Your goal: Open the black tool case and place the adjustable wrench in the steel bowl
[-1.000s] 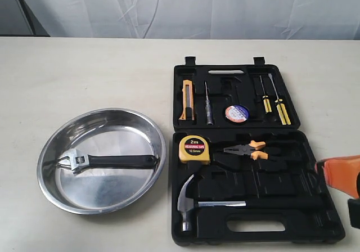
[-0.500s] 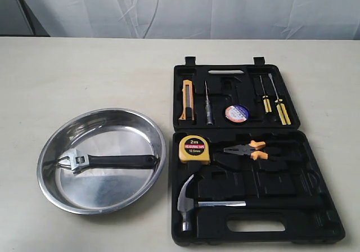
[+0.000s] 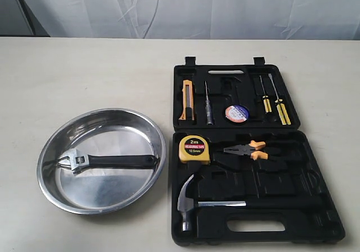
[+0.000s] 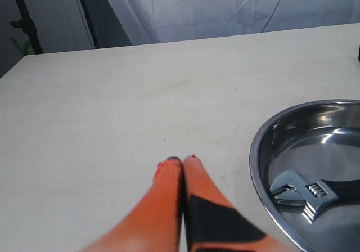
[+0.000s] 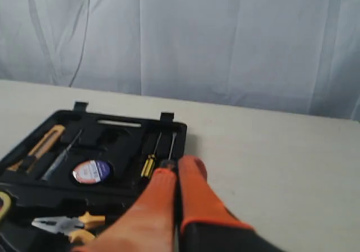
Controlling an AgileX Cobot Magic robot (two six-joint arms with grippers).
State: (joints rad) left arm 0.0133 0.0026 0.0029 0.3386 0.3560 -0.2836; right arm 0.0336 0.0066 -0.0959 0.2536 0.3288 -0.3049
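Note:
The black tool case (image 3: 247, 204) lies open on the right of the table, both halves flat. In the left wrist view the steel bowl (image 4: 259, 151) shows at one edge, and in the exterior view the steel bowl (image 3: 56, 190) sits left of the case. The adjustable wrench (image 3: 107, 162) lies inside it, silver head to the left; the wrench head (image 4: 301, 189) shows in the left wrist view too. My left gripper (image 4: 181, 161) is shut and empty above bare table beside the bowl. My right gripper (image 5: 179, 165) is shut and empty off the case (image 5: 118, 145), to its front right. Neither gripper shows in the exterior view.
The case holds a claw hammer (image 3: 194, 201), orange-handled pliers (image 3: 247, 149), a yellow tape measure (image 3: 194, 149), a utility knife (image 3: 187, 100), a tape roll (image 3: 237, 113) and screwdrivers (image 3: 275, 107). White curtain hangs behind the table.
The orange right gripper, seen at the exterior view's right edge a second ago, has pulled out of that view. Bowl, wrench and case have not moved.

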